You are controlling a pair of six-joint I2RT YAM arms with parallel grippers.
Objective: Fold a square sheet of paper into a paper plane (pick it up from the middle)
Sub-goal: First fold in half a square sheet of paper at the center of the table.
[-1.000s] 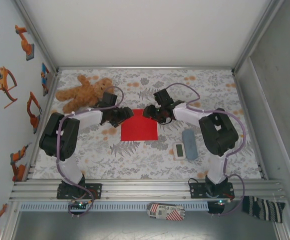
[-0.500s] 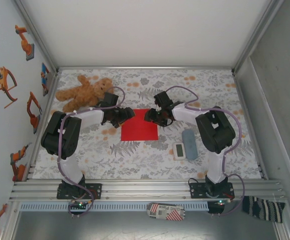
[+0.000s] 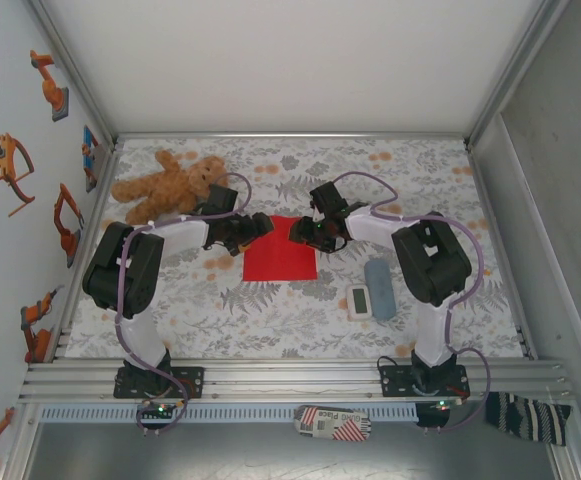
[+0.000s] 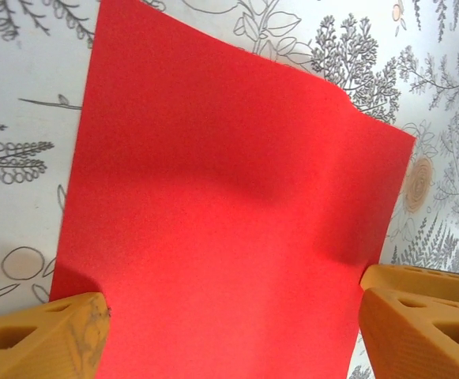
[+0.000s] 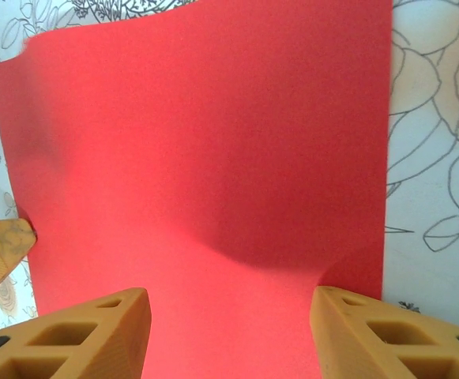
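The square sheet of paper (image 3: 280, 258) lies bright red on the flowered cloth in the middle of the table. Its far edge is buckled upward between the two grippers. My left gripper (image 3: 260, 228) is at the paper's far left corner. In the left wrist view this gripper (image 4: 233, 320) is open wide, its orange fingers (image 4: 47, 335) straddling the sheet (image 4: 229, 197). My right gripper (image 3: 302, 232) is at the far right corner. In the right wrist view it (image 5: 229, 316) is open, fingers (image 5: 95, 335) resting on the paper (image 5: 205, 142), which bulges between them.
A brown teddy bear (image 3: 170, 185) lies at the back left. A white timer (image 3: 359, 300) and a grey-blue block (image 3: 379, 275) sit right of the paper, beside the right arm. A striped box (image 3: 335, 422) and a striped cloth (image 3: 525, 415) lie below the front rail.
The left gripper's jaws have spread wider. The right gripper has moved down onto the paper's corner. The paper's far edge has drawn in and lifted.
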